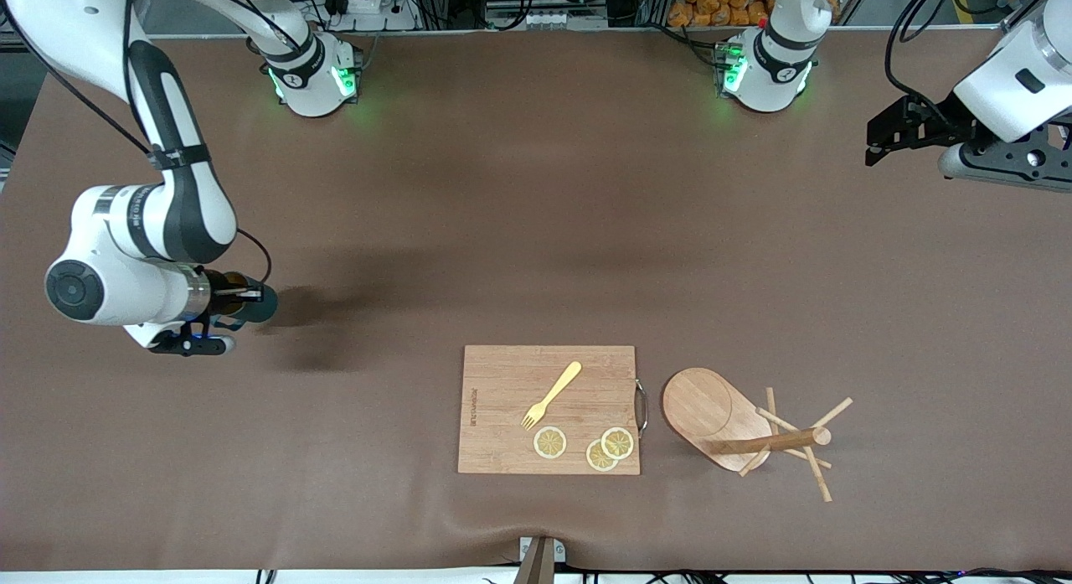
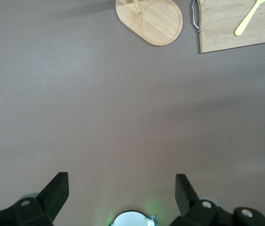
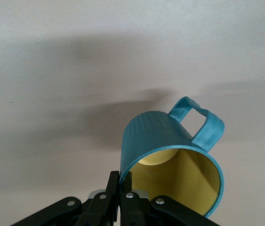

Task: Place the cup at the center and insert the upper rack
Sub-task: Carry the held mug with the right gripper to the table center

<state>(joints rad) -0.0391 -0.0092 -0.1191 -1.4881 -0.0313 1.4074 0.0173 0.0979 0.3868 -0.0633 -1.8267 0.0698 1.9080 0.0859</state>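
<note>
The right gripper [image 3: 119, 188] pinches the cup [image 3: 172, 157] by its rim, near the table's edge at the right arm's end. The left gripper [image 2: 122, 190] waits open. Next, I think, carry the cup to the table's centre.

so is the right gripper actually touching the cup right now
Touching. The right wrist view shows the right gripper with its fingers pinched on the rim of the cup, one inside, one outside.

Table [image 1: 536, 190] seen from high front cam, facing arm bases. Wrist cams aimed down (right much closer). Mug tree [image 1: 737, 425] [image 2: 151, 21] shared by front & left-wrist views.
</note>
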